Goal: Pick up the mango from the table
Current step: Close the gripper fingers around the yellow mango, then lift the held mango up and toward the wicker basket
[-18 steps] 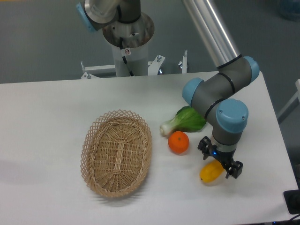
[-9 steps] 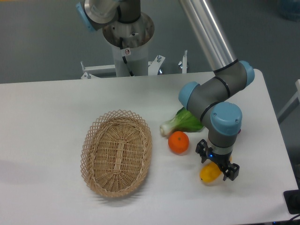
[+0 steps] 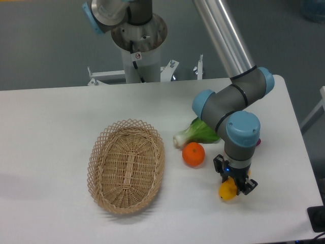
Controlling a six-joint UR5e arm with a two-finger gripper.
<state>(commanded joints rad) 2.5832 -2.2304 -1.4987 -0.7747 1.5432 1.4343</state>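
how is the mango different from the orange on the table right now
The mango is yellow; the orange is deep orange. The mango is partly hidden under the gripper, whose fingers straddle it, while the orange sits fully in view, untouched. The mango lies nearer the table's front edge than the orange. Both rest on the white tabletop.

single fixed camera, high, facing the arm's base across the table (image 3: 61,127), moderately near

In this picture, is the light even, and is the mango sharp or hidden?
Fixed camera: soft, even light, faint shadows under the basket and orange; no strong glare on the table. The mango is sharp, but the gripper covers its upper part.
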